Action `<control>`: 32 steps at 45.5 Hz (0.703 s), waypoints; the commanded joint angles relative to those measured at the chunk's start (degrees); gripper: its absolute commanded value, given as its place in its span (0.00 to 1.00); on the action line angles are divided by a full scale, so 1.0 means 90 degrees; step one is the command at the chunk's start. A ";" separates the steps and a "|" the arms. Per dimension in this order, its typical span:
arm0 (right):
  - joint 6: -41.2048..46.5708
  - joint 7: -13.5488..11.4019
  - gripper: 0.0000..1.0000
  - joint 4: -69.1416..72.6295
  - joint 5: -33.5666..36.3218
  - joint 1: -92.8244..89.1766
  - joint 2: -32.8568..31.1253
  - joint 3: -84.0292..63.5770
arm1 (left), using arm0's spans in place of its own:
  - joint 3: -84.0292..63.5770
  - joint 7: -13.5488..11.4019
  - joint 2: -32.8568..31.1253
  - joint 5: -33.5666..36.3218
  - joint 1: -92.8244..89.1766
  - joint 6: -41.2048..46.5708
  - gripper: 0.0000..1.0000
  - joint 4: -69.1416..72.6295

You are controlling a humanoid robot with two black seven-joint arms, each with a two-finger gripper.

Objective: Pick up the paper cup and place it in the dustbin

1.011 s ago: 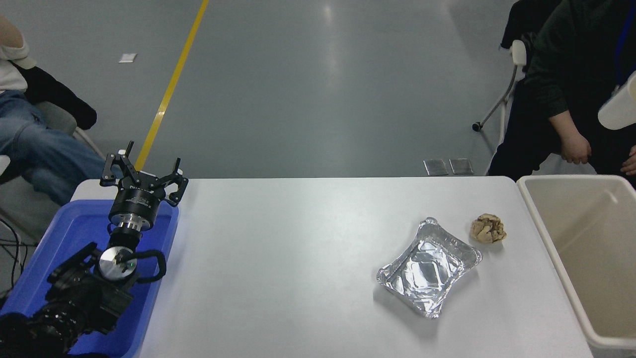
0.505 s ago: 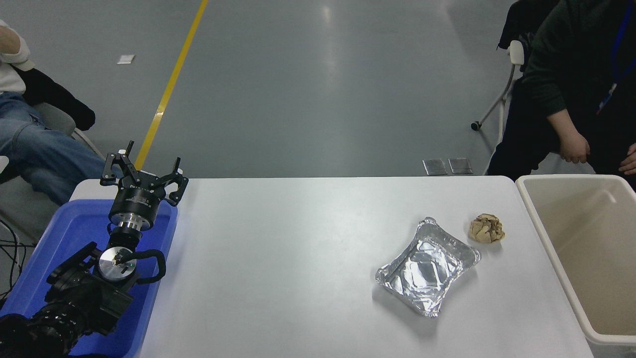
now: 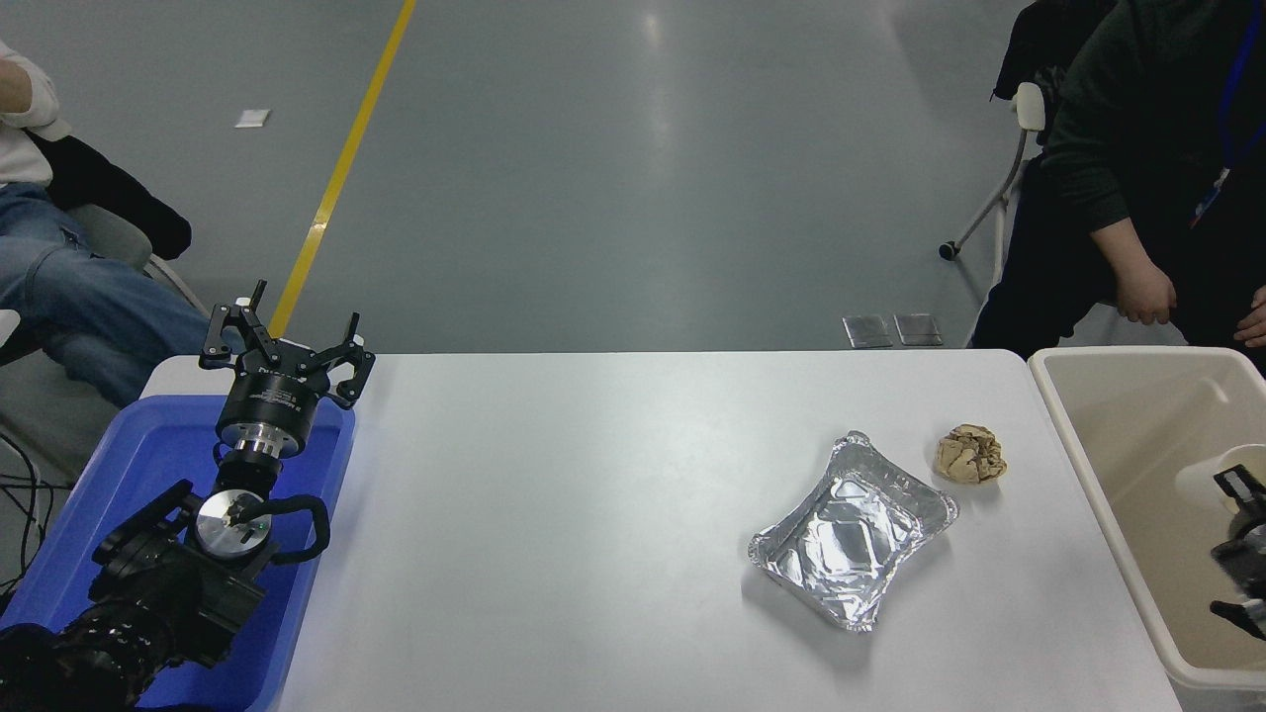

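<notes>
The paper cup (image 3: 1201,481) is a small off-white shape inside the beige dustbin (image 3: 1078,447) at the table's right end, near the picture's right edge. My right gripper (image 3: 1228,544) reaches in from the right edge over the dustbin. Its two black fingers are spread wide, and the upper fingertip (image 3: 1236,484) is right beside the cup. Whether that finger touches the cup I cannot tell. My left gripper (image 3: 287,341) is parked open at the lower left, above a blue tray.
A crinkled foil tray (image 3: 853,529) and a crumpled brown paper ball (image 3: 970,455) lie on the white table (image 3: 554,514) left of the dustbin. The blue tray (image 3: 129,465) sits at the left end. A person's hand (image 3: 1145,293) hangs behind the dustbin; another person sits far left.
A second ago the cup was high at the right edge, above the dustbin; half a second ago it was out of view. Now the cup and my right gripper show low inside the dustbin.
</notes>
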 commanded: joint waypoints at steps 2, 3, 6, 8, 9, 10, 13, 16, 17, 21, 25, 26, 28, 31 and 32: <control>-0.0135 -0.0013 0.06 0.0003 -0.0008 -0.0088 0.0175 0.0065 | 0.0000 0.0000 0.0000 -0.0001 0.0000 0.0000 0.99 0.0002; -0.0135 -0.0013 0.20 0.0003 -0.0008 -0.0088 0.0174 0.0065 | 0.0000 0.0000 0.0010 -0.0001 0.0000 0.0000 0.99 0.0002; -0.0165 -0.0013 0.50 0.0003 -0.0008 -0.0088 0.0155 0.0065 | 0.0000 0.0000 0.0000 -0.0001 -0.0009 0.0000 0.99 0.0002; -0.0174 -0.0013 0.56 0.0003 -0.0008 -0.0107 0.0145 0.0065 | 0.0000 0.0000 0.0000 -0.0001 0.0000 0.0000 0.99 0.0002; -0.0174 -0.0013 0.61 0.0012 -0.0008 -0.0127 0.0135 0.0055 | 0.0000 0.0000 0.0000 -0.0001 0.0000 0.0000 0.99 0.0002; -0.0174 -0.0013 0.68 0.0022 -0.0008 -0.0146 0.0135 0.0065 | 0.0000 0.0000 0.0000 -0.0001 0.0000 0.0000 0.99 0.0002; -0.0165 -0.0013 1.00 0.0071 0.0001 -0.0166 0.0077 0.0065 | 0.0000 0.0000 0.0000 -0.0001 0.0000 0.0000 0.99 0.0002; -0.0126 -0.0013 1.00 0.0120 0.0011 -0.0146 0.0009 0.0055 | 0.0000 0.0000 0.0000 -0.0001 -0.0009 0.0000 0.99 -0.0008; -0.0106 -0.0013 1.00 0.0129 0.0011 -0.0127 -0.0011 0.0055 | 0.0000 0.0000 0.0000 -0.0001 0.0000 0.0000 0.99 0.0002; -0.0077 -0.0013 1.00 0.0285 -0.0008 -0.0088 -0.0138 0.0055 | 0.0000 0.0000 0.0000 -0.0001 -0.0009 0.0000 0.99 0.0002; -0.0067 -0.0013 1.00 0.0549 -0.0018 0.0029 -0.0391 0.0045 | 0.0000 0.0000 0.0000 -0.0001 0.0000 0.0000 0.99 0.0002; -0.0067 -0.0013 1.00 0.0637 -0.0018 0.0116 -0.0479 0.0026 | 0.0000 0.0000 0.0000 -0.0001 0.0000 0.0000 0.99 0.0002; -0.0057 -0.0013 1.00 0.0841 -0.0008 0.0331 -0.0694 -0.0013 | 0.0000 0.0000 0.0000 -0.0001 0.0000 0.0000 0.99 0.0002; -0.0067 -0.0013 1.00 0.1154 -0.0028 0.0634 -0.1084 -0.0062 | 0.0000 0.0000 0.0010 -0.0001 0.0000 0.0000 0.99 0.0002; -0.0067 -0.0013 1.00 0.1242 -0.0038 0.0741 -0.1211 -0.0091 | 0.0000 0.0000 0.0000 -0.0001 0.0000 0.0000 0.99 0.0002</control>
